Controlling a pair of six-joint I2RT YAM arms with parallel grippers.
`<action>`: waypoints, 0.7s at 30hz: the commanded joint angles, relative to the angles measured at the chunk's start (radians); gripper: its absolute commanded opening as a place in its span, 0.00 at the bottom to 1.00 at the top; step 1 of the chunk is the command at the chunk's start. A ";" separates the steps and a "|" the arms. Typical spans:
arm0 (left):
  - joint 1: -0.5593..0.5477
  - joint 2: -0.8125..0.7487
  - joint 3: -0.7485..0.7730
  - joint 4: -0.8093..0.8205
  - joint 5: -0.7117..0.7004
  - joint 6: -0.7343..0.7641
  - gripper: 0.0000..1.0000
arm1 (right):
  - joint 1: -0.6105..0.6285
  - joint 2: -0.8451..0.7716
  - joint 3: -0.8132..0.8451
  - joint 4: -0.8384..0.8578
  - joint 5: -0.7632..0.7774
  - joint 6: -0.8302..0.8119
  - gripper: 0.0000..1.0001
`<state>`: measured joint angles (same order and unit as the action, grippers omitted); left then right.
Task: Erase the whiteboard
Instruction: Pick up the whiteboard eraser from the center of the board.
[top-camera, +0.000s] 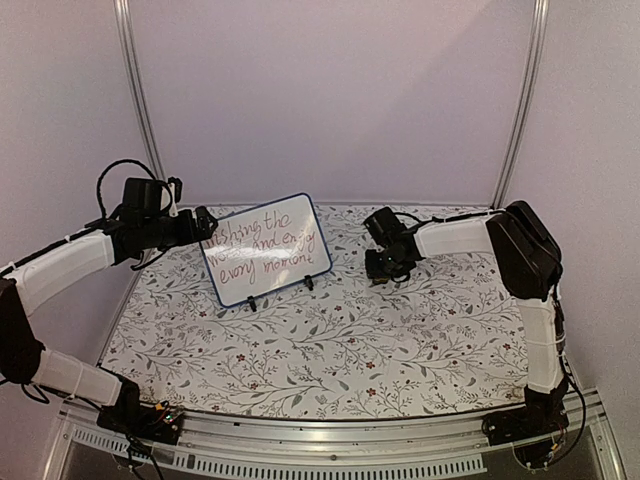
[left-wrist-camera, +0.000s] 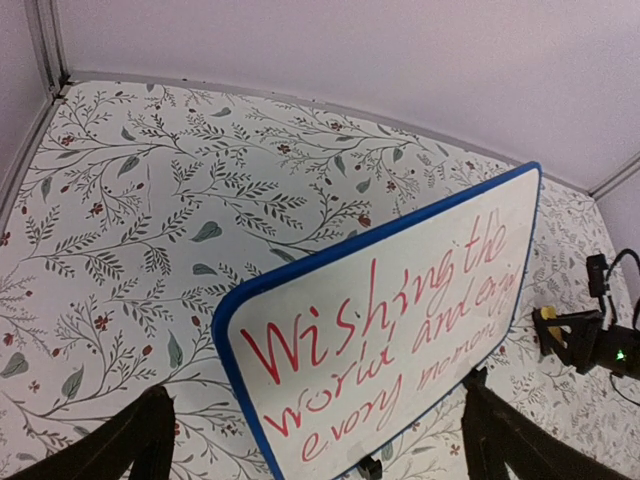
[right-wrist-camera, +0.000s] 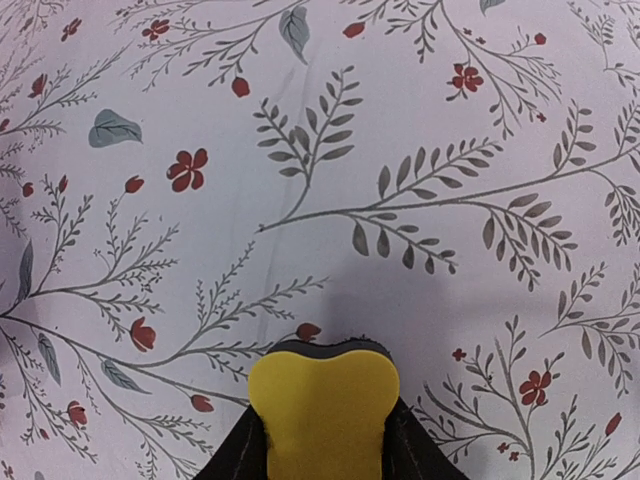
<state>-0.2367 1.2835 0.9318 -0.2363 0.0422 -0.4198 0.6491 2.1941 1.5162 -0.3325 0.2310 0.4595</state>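
The whiteboard (top-camera: 265, 250) stands tilted on small black feet at the table's back middle, blue-framed, with red handwritten words. In the left wrist view the whiteboard (left-wrist-camera: 400, 330) fills the lower right. My left gripper (top-camera: 205, 222) is at its upper left corner, open, with its fingers (left-wrist-camera: 140, 440) spread wide on either side of the board's near end. My right gripper (top-camera: 380, 262) hovers low over the table to the right of the board, shut on the yellow eraser (right-wrist-camera: 322, 400), which has a dark felt underside. The eraser also shows in the left wrist view (left-wrist-camera: 545, 320).
The table (top-camera: 400, 340) has a floral-patterned cover. Purple walls and two metal posts (top-camera: 140, 100) enclose the back. A metal rail (top-camera: 330, 445) runs along the near edge by the arm bases.
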 joint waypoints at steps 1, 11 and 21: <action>0.011 -0.005 -0.013 0.022 0.008 -0.003 1.00 | 0.006 -0.021 -0.026 -0.064 -0.009 0.007 0.32; 0.011 -0.002 -0.014 0.021 0.011 -0.003 1.00 | 0.026 -0.104 -0.057 -0.069 -0.031 -0.025 0.18; -0.040 -0.035 -0.009 -0.006 0.011 -0.063 1.00 | 0.061 -0.395 -0.273 0.039 -0.133 -0.112 0.16</action>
<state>-0.2459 1.2835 0.9318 -0.2371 0.0635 -0.4240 0.6991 1.9366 1.3121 -0.3542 0.1490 0.3901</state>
